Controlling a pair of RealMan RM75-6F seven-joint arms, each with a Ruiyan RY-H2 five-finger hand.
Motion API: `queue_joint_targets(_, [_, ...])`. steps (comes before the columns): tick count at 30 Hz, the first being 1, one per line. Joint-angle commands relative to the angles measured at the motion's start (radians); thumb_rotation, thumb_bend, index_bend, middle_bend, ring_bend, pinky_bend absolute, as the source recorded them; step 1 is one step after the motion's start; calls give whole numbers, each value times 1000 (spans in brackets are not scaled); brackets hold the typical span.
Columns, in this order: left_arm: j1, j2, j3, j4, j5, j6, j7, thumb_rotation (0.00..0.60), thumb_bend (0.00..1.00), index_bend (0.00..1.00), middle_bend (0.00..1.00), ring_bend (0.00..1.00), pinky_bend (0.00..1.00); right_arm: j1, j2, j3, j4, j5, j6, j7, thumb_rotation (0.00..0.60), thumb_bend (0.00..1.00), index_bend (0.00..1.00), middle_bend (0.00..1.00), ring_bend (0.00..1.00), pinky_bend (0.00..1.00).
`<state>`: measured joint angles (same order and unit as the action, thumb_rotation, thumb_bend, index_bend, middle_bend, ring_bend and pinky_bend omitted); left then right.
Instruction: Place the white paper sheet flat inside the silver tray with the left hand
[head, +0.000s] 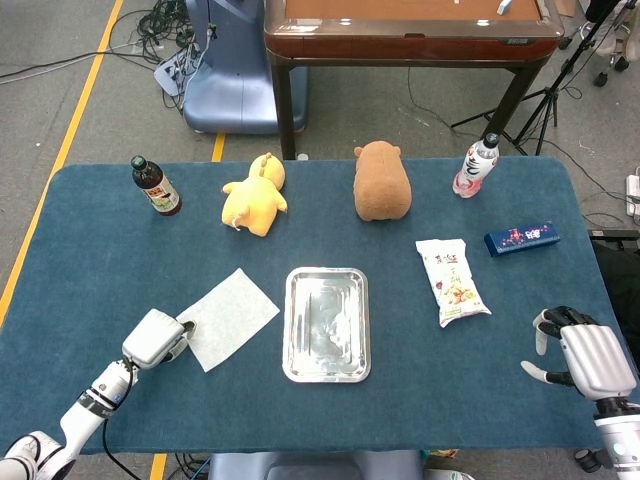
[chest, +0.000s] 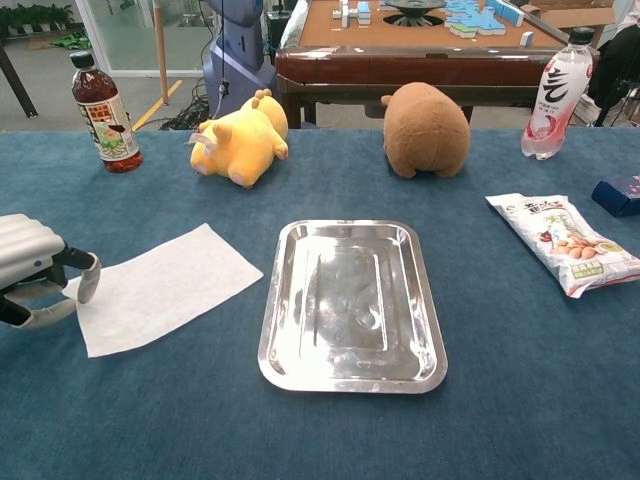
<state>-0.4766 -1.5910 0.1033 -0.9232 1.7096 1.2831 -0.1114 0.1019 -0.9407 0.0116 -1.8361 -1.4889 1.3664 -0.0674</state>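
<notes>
The white paper sheet (head: 232, 318) lies flat on the blue table, just left of the silver tray (head: 290, 325), which holds nothing. In the chest view the sheet (chest: 165, 287) stops a short gap from the tray's left rim (chest: 272, 310). My left hand (head: 155, 338) sits at the sheet's left corner, and in the chest view this hand (chest: 35, 270) pinches that corner between thumb and a finger. My right hand (head: 580, 358) hovers at the table's near right corner with fingers apart and nothing in it.
Along the back stand a dark sauce bottle (head: 155, 187), a yellow plush (head: 256, 198), a brown plush (head: 381, 181) and a pink-labelled bottle (head: 476, 166). A snack bag (head: 452, 281) and a blue box (head: 521, 238) lie right of the tray.
</notes>
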Motion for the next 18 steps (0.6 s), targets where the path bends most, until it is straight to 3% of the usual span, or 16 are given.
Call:
queue_joint_targets(1, [2, 0, 1, 2, 1, 5, -10, 600, 455, 583, 1000, 1000, 1000, 0, 0, 0, 1, 1, 0, 0, 600, 105, 678, 409, 264, 360])
queue_joint_targets(18, [27, 65, -16, -135, -21, 61, -106, 600, 442, 636, 1000, 1000, 1000, -4, 9, 3, -8, -4, 13, 6, 600, 105, 678, 409, 265, 360])
